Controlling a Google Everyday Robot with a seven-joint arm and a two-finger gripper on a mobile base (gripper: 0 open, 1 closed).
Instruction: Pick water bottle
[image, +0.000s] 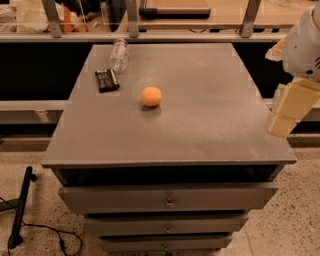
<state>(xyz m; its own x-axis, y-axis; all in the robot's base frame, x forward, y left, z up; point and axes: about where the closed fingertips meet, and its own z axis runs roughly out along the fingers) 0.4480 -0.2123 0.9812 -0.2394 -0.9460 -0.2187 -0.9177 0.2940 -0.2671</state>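
Note:
The water bottle (119, 54) is clear and ribbed. It lies on its side at the far left of the grey cabinet top (200, 115), cap end pointing away. My gripper (289, 109) hangs at the right edge of the view, beside the cabinet's right edge and far from the bottle. It holds nothing that I can see.
A flat black packet (107, 80) lies just in front of the bottle. An orange ball (151, 96) sits near the middle of the top. Drawers (167, 197) are below the front edge. A rail with metal posts (132, 20) runs behind. A black cable (20, 210) lies on the floor at left.

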